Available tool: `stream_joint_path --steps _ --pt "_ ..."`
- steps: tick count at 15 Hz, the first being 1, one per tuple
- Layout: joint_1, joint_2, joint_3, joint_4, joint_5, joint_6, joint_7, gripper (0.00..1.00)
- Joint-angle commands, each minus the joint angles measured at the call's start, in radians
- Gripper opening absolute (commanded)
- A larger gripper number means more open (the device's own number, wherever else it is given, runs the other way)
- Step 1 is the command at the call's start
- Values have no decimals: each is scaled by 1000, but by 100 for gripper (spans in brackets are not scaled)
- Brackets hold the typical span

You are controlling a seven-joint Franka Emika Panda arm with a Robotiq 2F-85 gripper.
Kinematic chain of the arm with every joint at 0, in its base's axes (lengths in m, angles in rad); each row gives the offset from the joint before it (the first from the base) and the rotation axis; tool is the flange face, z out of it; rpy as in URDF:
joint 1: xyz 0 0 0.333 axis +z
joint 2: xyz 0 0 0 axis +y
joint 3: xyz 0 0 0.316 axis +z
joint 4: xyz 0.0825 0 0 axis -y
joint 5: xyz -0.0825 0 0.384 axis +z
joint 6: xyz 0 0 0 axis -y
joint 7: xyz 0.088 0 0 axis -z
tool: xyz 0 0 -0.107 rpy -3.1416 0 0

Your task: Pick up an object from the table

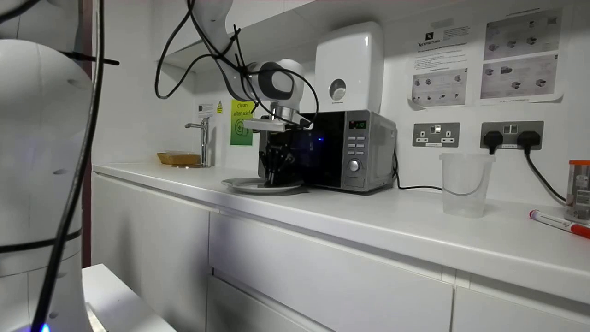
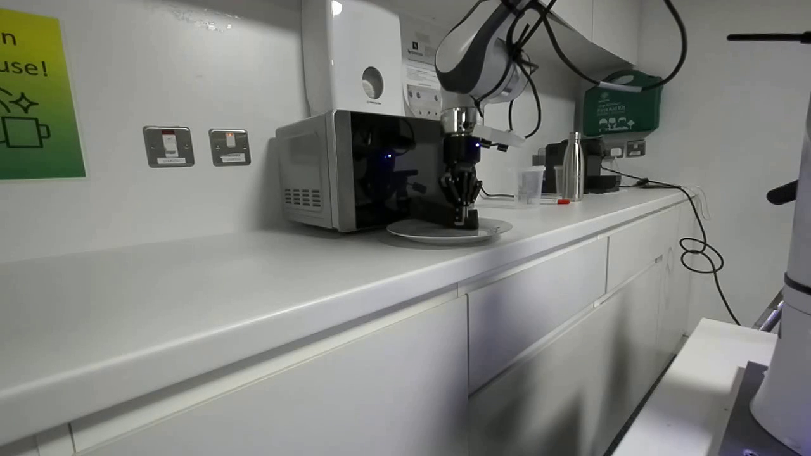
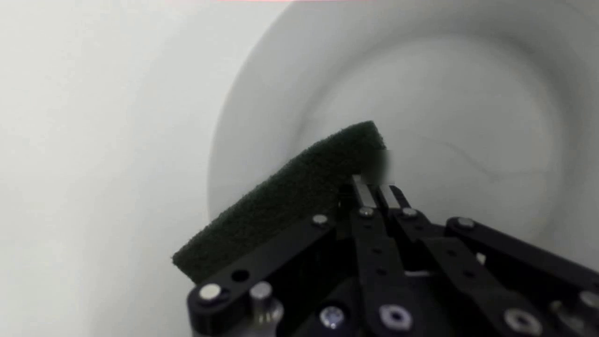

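The gripper point(image 3: 374, 189) partly hides the dark-green pad point(image 3: 285, 196).

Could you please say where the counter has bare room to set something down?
Free: the counter below the wall switches, out to its front edge, bordered by the microwave and plate; also its front strip between plate and clear cup. Crowded: the plate, with dark pad and gripper, and around marker and orange-lidded container.

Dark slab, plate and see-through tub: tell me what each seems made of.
Dark slab: probably scouring-pad fibre, matt, going by its rough, fuzzy edge.
Plate: perhaps glazed ceramic, from its smooth, even surface, though plastic is possible.
See-through tub: likely plastic, smooth, its thin-looking walls showing a slight haze.
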Motion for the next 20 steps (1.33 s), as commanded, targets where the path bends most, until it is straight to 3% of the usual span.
stream_joint_path --steps 1,10,20 --pt "-7 -53 0 -45 -4 -36 -21 1" --pt "22 -163 11 -167 11 -62 -36 1" --pt "118 -182 73 -176 44 -76 -40 1"
